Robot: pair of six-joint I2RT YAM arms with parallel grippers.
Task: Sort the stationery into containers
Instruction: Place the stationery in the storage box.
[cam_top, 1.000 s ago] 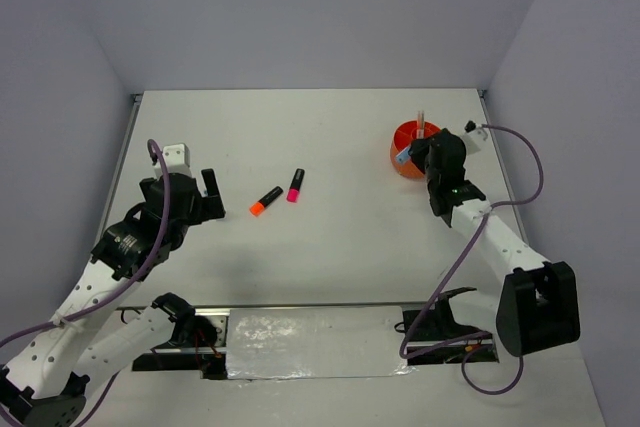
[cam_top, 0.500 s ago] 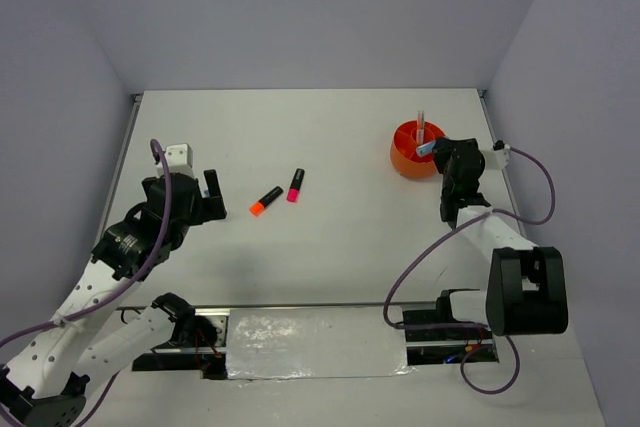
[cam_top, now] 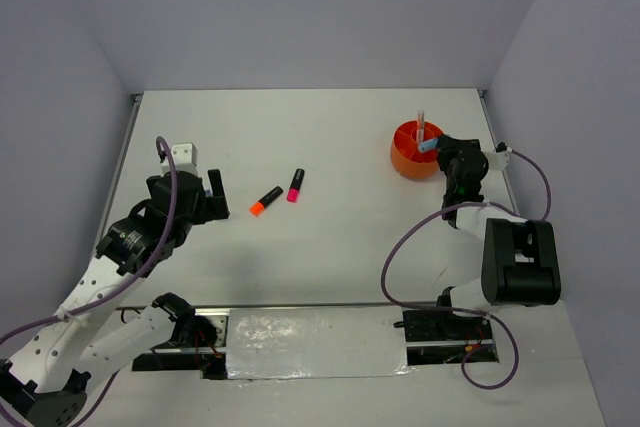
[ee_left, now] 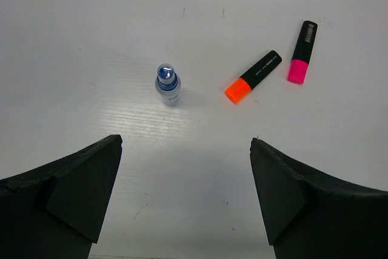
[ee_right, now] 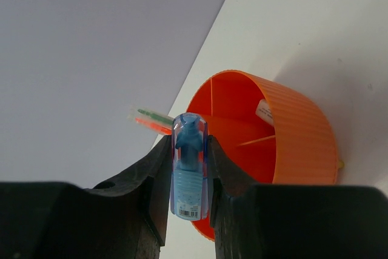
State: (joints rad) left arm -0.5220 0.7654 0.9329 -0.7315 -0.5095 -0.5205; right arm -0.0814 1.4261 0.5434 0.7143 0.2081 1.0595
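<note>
The round orange tub (cam_top: 408,152) stands at the back right, with a thin pen (cam_top: 421,125) upright in it. My right gripper (cam_top: 437,149) is at the tub's right rim, shut on a small light-blue bottle (ee_right: 189,171) held just outside the tub wall (ee_right: 297,131). Green and red pens (ee_right: 153,121) and a white piece (ee_right: 265,112) sit in its compartments. My left gripper (ee_left: 185,144) is open and empty above the table. A tiny blue-capped bottle (ee_left: 167,84), an orange-tipped highlighter (ee_left: 253,76) and a pink-tipped highlighter (ee_left: 302,52) lie ahead of it.
Both highlighters also show in the top view, orange-tipped (cam_top: 265,200) and pink-tipped (cam_top: 296,185), right of my left gripper (cam_top: 213,190). The blue-capped bottle is hidden there. Grey walls close the table at the back and both sides.
My right gripper has swung from the tub's front to its right rim, carrying the light-blue bottle. My left gripper has barely moved.
</note>
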